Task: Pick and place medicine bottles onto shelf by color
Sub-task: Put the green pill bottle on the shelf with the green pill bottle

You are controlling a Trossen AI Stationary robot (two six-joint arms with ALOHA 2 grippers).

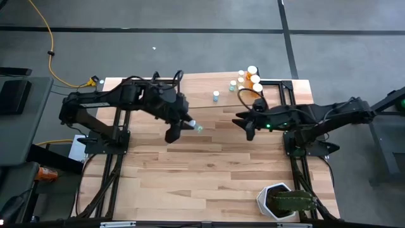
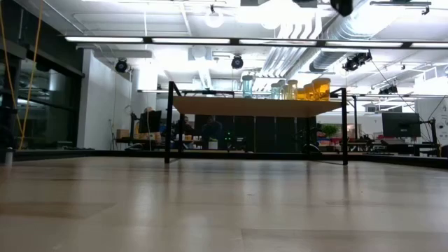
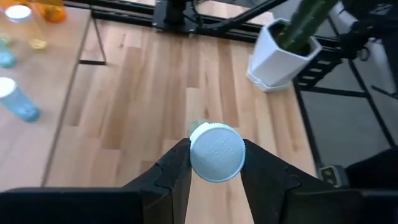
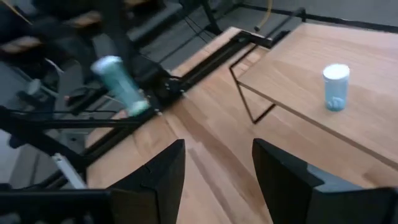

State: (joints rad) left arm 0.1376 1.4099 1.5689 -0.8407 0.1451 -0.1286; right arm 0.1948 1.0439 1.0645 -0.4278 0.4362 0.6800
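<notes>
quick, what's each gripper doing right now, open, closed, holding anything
Left gripper: closed on a small green translucent medicine bottle with a round white cap, held above the table.
Right gripper: open, holding nothing.

No text, label, brand, number or sign can be read in any view; the white cap (image 3: 217,152) of the bottle in the left claw (image 3: 214,171) shows faint raised marks, too blurred to make out; the bottles on the shelf (image 1: 278,95) carry no legible labels; the white pot (image 1: 271,197) at the worktop's near right corner is plain
</notes>
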